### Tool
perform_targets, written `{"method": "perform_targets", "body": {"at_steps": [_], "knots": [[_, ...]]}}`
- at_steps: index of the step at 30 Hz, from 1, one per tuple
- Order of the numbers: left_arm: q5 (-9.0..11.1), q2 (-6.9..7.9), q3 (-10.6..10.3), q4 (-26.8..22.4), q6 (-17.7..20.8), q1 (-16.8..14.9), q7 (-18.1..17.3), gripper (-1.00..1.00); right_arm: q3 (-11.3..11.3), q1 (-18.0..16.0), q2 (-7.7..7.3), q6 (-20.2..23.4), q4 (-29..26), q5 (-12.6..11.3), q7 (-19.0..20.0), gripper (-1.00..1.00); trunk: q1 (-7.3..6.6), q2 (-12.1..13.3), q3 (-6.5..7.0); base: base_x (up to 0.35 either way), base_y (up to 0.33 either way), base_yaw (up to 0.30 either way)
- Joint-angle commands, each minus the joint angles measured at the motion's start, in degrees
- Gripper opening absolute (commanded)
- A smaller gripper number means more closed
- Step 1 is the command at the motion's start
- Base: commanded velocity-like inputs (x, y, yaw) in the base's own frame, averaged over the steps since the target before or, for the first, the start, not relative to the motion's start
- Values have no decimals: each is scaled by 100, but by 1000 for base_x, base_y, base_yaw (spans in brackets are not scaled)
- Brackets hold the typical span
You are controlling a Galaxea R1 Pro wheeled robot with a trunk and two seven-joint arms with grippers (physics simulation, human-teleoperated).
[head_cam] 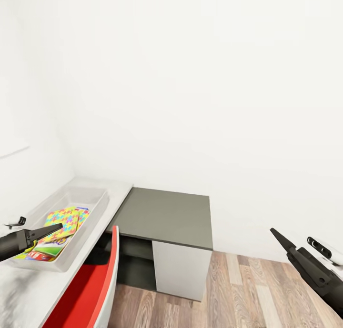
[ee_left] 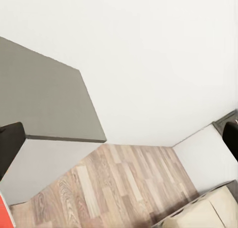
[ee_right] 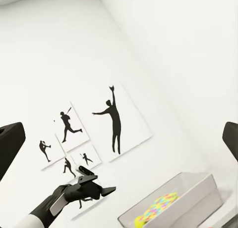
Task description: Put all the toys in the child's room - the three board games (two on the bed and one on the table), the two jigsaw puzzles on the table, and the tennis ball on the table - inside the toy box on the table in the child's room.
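Hovering over the near end of the toy box (head_cam: 97,205), the left tool (head_cam: 56,228) points toward the white wall; its dark fingers are spread wide apart with nothing between them. Just below them, inside the box, lie a jigsaw puzzle (head_cam: 66,221) of bright interlocking pieces and, nearer the robot, a board game (head_cam: 50,246) with green and red print. The box rests on the pale surface (head_cam: 28,290). Beside the left tool, toward the robot's middle, stands a red chair (head_cam: 90,290), and beyond it the lower dark grey top (head_cam: 166,216). The right tool (head_cam: 278,237) hangs well apart over the wood-plank floor (head_cam: 247,290), holding nothing; whether its fingers are closed I cannot tell. Farther off, baseball-player silhouette pictures (ee_right: 111,121) hang on the wall.
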Motion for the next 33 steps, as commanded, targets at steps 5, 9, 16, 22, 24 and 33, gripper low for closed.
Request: {"method": "perform_targets", "body": {"at_steps": [5,9,16,22,24,33], "knots": [[-8,0,2,-46,61,-4,-27,100,-8,-6,-2,60,7,-7,16,100,3,-13,31,-33,0,-176],[-8,0,7,-65,61,-4,-27,100,-11,-6,-2,60,13,-7,16,100,3,-13,67,-7,0,-178],[-2,-1,63,-67,57,8,-27,100,-16,-6,-5,60,20,-5,13,100,3,-13,128,-1,0,-179],[0,-11,49,-74,25,13,-27,100,-18,-6,-6,60,27,-3,11,100,3,-13,180,0,-120,-180],[1,-13,44,-74,14,14,-27,100,-18,-6,-4,60,24,-2,9,100,3,-13,197,0,-249,-180],[1,-17,-115,-74,0,14,-27,100,-22,-6,-6,60,24,-6,7,100,3,-13,275,-6,-285,-180]]}}
